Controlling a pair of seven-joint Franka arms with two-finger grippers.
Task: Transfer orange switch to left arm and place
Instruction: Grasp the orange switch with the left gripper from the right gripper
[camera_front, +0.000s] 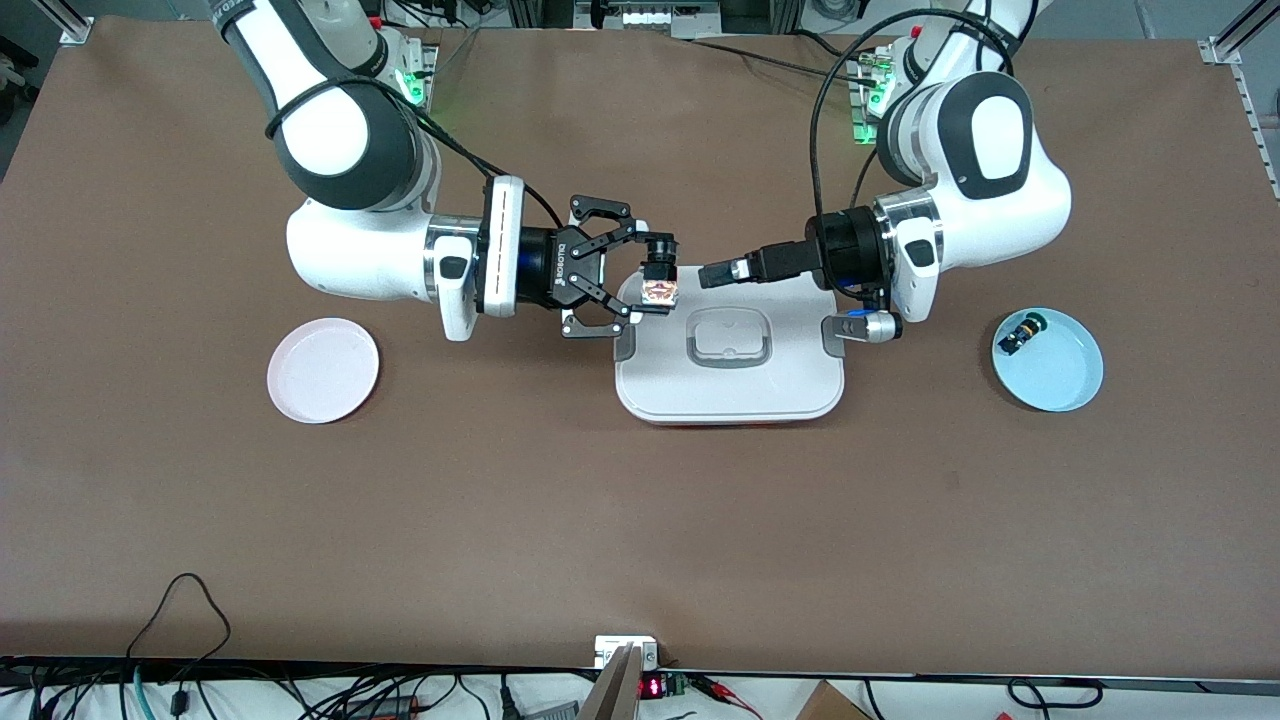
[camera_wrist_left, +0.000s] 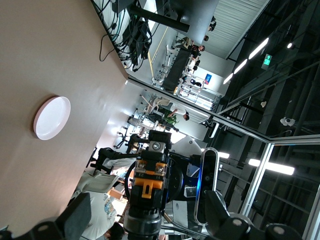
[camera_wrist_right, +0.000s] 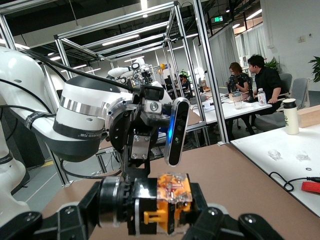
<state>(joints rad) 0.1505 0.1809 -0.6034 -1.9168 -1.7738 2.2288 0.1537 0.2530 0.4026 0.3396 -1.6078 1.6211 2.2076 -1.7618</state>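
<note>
The orange switch (camera_front: 660, 280) is a small black block with orange marks, held in the air over the edge of the white box (camera_front: 730, 390) on the side toward the robots' bases. My right gripper (camera_front: 645, 275) is shut on it, fingers clamping both ends; in the right wrist view (camera_wrist_right: 150, 220) the switch (camera_wrist_right: 165, 202) fills the gap. My left gripper (camera_front: 712, 273) is open, level over the box lid, pointing at the switch and just short of it. In the left wrist view (camera_wrist_left: 147, 220) the switch (camera_wrist_left: 150, 182) shows between its spread fingers (camera_wrist_left: 75, 217), untouched.
A pink plate (camera_front: 322, 370) lies toward the right arm's end, also in the left wrist view (camera_wrist_left: 52, 117). A blue plate (camera_front: 1065, 385) toward the left arm's end holds a small black green-capped switch (camera_front: 1022, 333). Brown table all round.
</note>
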